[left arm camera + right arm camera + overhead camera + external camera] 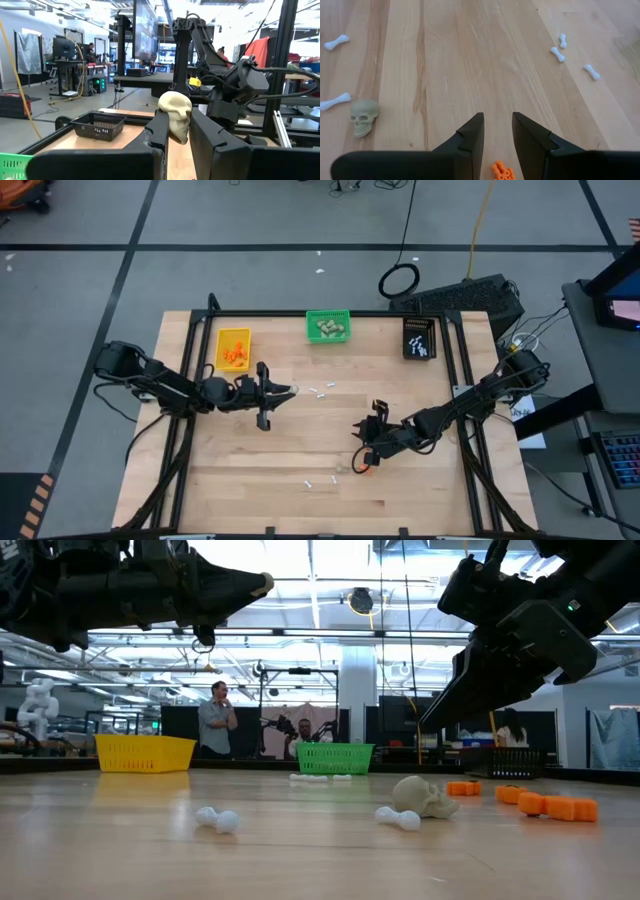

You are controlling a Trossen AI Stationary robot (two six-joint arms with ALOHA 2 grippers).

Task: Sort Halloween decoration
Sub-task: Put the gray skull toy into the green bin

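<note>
— Skull (pixel 176 114) first: where does it sit against the left hand (pixel 177 131)?

— Right between its two fingers (pixel 159 131), which are pinched on it. In the left wrist view the beige skull stands up between the dark fingers, lifted off the surface (pixel 300 470). From above, that hand (pixel 285 391) points toward the middle of the surface, with the green bin (pixel 328 327) ahead of it and off to one side, and the yellow bin (pixel 233 348) back beside its arm.

— So the carry turns on that?

— I judge so: other beige lumps lie in the green bin, so the skull likely goes there, and the left arm is the nearer one.

— And the right hand (pixel 497 131)?

— Its fingers stand a little apart with nothing between them, low over the wood. An orange bit (pixel 503 171) lies just under and between the fingertips. A second skull (pixel 363 116) rests on the surface well off to one side of it, white bones (pixel 558 54) farther ahead.

— Which bin for the bones?

— Probably the black bin (pixel 419 339), beyond the right arm.
</note>
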